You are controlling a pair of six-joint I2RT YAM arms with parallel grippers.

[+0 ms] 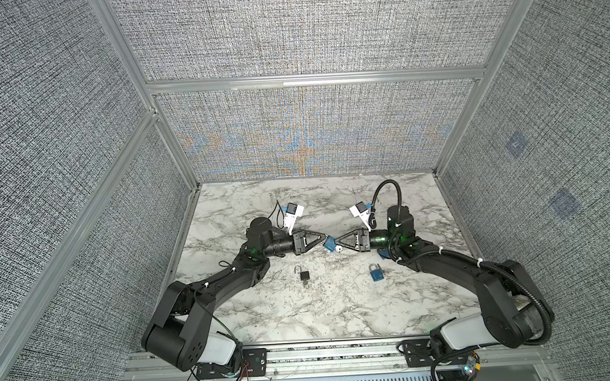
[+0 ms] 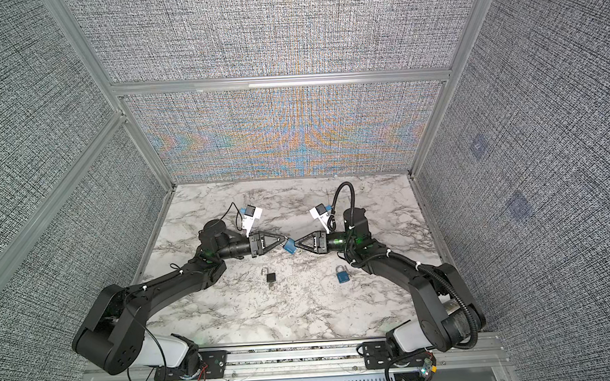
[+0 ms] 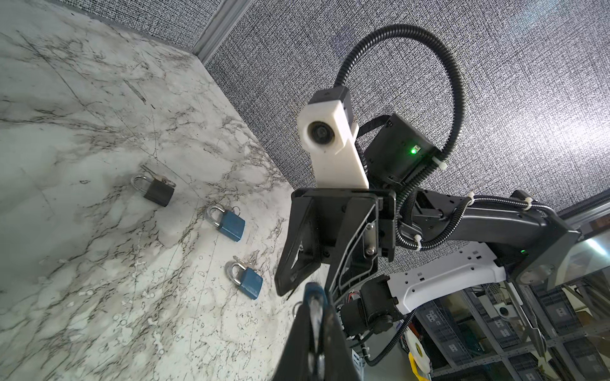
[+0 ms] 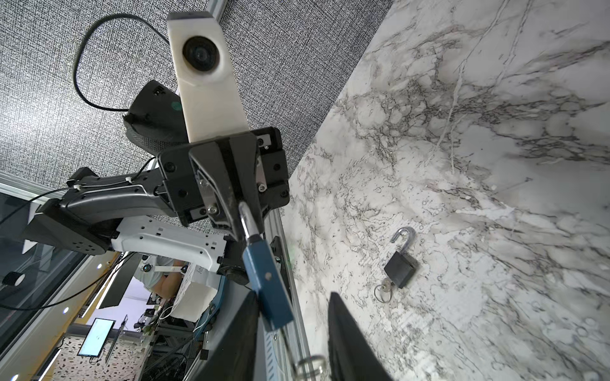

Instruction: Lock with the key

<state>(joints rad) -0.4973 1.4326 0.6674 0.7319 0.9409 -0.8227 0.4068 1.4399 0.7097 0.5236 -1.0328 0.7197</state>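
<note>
you see grey woven wall panels on three sides, joined by an aluminium frame. the marble-pattern tabletop is evenly lit. beyond the frame, shelves hold what may be grey crates.

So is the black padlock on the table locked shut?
No, the black padlock has its shackle swung open, one end free of the body.
</note>
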